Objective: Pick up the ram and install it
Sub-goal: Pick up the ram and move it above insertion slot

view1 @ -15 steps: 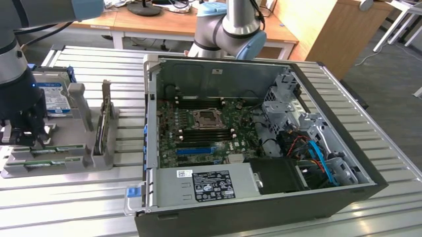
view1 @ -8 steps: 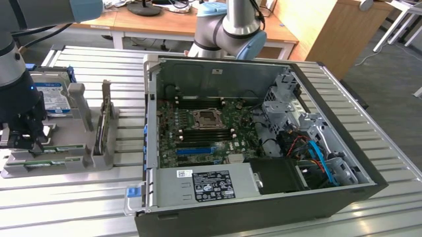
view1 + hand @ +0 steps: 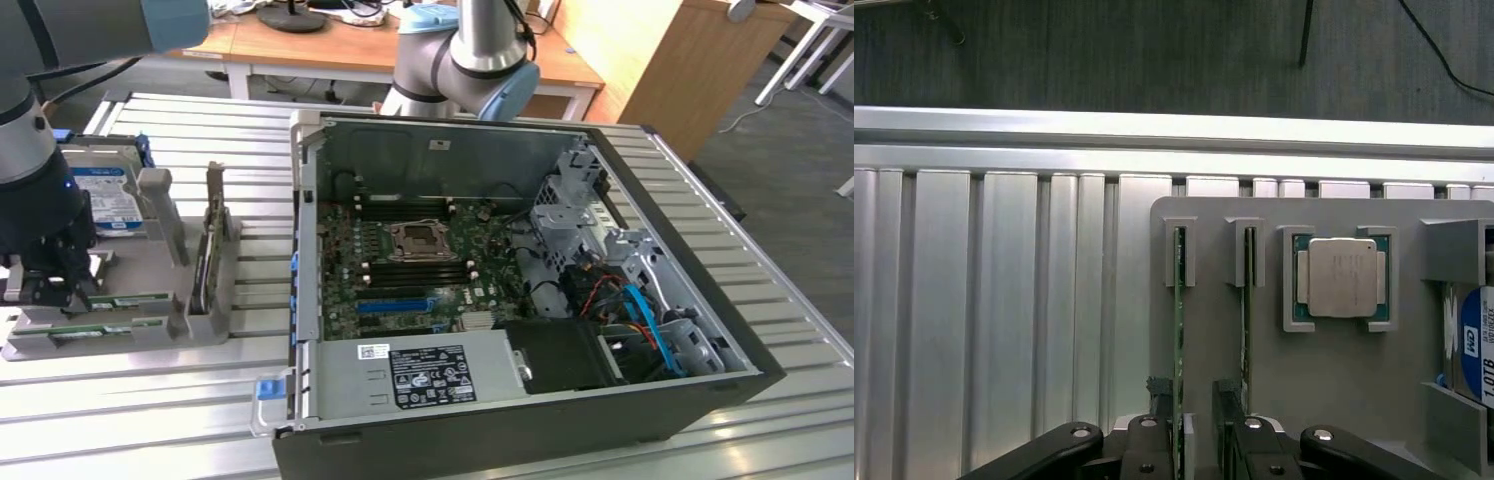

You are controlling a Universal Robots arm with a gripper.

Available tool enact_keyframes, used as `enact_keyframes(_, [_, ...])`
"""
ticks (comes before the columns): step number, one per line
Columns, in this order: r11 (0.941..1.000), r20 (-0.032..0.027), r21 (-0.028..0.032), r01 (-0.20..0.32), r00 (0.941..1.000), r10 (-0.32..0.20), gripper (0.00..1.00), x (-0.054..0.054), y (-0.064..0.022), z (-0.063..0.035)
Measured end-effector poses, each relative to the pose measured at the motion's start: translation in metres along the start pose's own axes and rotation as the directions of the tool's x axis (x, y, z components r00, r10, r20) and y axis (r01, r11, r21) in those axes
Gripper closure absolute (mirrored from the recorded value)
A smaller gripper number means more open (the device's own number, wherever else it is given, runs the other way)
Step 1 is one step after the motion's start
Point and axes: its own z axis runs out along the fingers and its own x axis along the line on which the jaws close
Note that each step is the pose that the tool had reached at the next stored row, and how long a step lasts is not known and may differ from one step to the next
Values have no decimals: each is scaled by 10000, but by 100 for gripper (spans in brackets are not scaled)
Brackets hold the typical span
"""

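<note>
Here the gripper hangs over the grey holder with its fingers spread apart, clamped on nothing. The ram stands on edge in its slot and runs into the gap between them, close beside one finger; whether it touches cannot be told. A second stick stands just outside the other finger. Farther out on that side lie a processor and a hard drive. The open computer case sits well away from the gripper.
</note>
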Motion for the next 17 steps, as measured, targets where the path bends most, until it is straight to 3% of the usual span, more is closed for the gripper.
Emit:
enact_keyframes(8, [10000,-1,1,1,10000,-1,70,2,-4,111])
enact_keyframes(17, [10000,-1,0,0,10000,0,70,3,-6,169])
